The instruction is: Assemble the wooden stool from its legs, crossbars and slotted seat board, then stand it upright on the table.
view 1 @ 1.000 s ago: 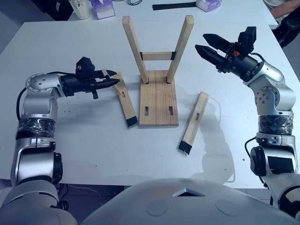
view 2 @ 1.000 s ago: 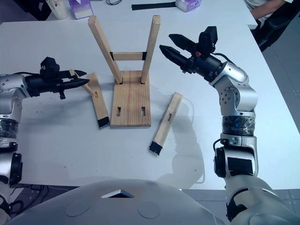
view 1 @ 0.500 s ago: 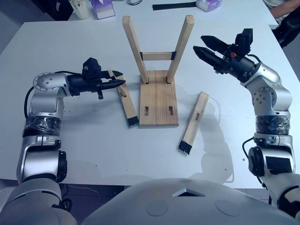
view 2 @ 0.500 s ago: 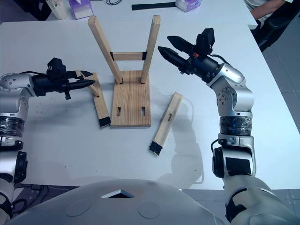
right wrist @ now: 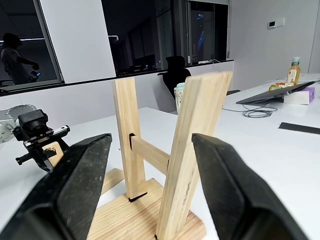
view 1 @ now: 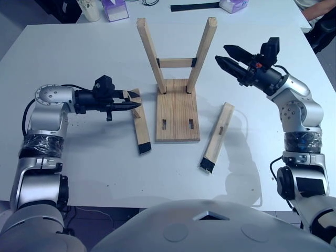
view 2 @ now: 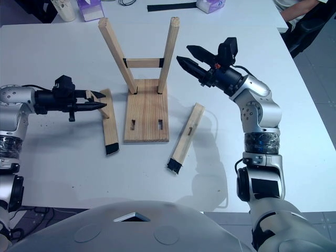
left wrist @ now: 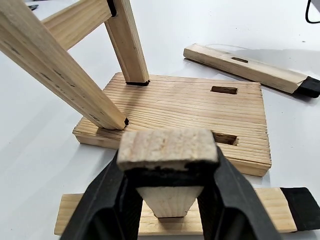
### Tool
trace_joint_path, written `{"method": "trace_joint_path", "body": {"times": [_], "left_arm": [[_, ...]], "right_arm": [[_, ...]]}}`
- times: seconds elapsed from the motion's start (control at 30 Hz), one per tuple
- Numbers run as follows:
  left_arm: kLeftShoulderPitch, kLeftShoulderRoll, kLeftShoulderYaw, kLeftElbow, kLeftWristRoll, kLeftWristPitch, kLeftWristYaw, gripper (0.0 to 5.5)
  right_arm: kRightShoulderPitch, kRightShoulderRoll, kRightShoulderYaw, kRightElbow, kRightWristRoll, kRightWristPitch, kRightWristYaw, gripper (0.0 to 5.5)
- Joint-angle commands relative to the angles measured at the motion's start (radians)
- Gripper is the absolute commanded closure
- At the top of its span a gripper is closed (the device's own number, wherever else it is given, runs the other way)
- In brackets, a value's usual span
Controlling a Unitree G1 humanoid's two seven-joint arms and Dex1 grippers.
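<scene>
The slotted seat board (view 1: 177, 111) lies flat mid-table with two legs (view 1: 201, 52) standing in it, joined by a crossbar (view 1: 177, 63). Left of the board lies a loose leg (view 1: 138, 126) with a black tip; a short crossbar (left wrist: 167, 150) stands up from it. My left gripper (view 1: 129, 103) is shut on that crossbar's end. Another loose leg (view 1: 218, 136) with a slot lies right of the board. My right gripper (view 1: 230, 55) hangs open in the air, just right of the right upright leg, with its fingers (right wrist: 80, 190) on either side of it in the right wrist view.
Along the table's far edge stand a bottle (view 1: 90, 9), a purple box (view 1: 115, 8), a black strip (view 1: 194, 7) and another box (view 1: 233, 5). Bare tabletop (view 1: 105, 168) stretches in front of the parts.
My left gripper has drawn back towards me, swinging the loose leg so its black tip lies farther from the board. The right gripper has sunk slightly near the upright leg.
</scene>
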Motion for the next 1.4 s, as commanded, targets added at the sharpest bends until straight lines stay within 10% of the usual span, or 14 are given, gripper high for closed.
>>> {"method": "trace_joint_path", "body": {"times": [0.03, 1.3, 1.4], "left_arm": [[0.069, 0.01, -0.05, -0.005, 0.029, 0.041, -0.032, 4.19], [-0.058, -0.091, -0.041, 0.162, 0.022, 0.002, 0.085, 4.19], [-0.06, -0.085, -0.003, 0.101, 0.005, 0.032, 0.135, 3.52]], "right_arm": [[0.037, 0.015, 0.006, -0.037, 0.001, 0.011, -0.025, 2.56], [0.035, 0.045, -0.007, -0.009, 0.007, 0.006, -0.098, 2.56], [0.041, 0.049, -0.015, -0.011, 0.007, 0.001, -0.105, 2.56]]}}
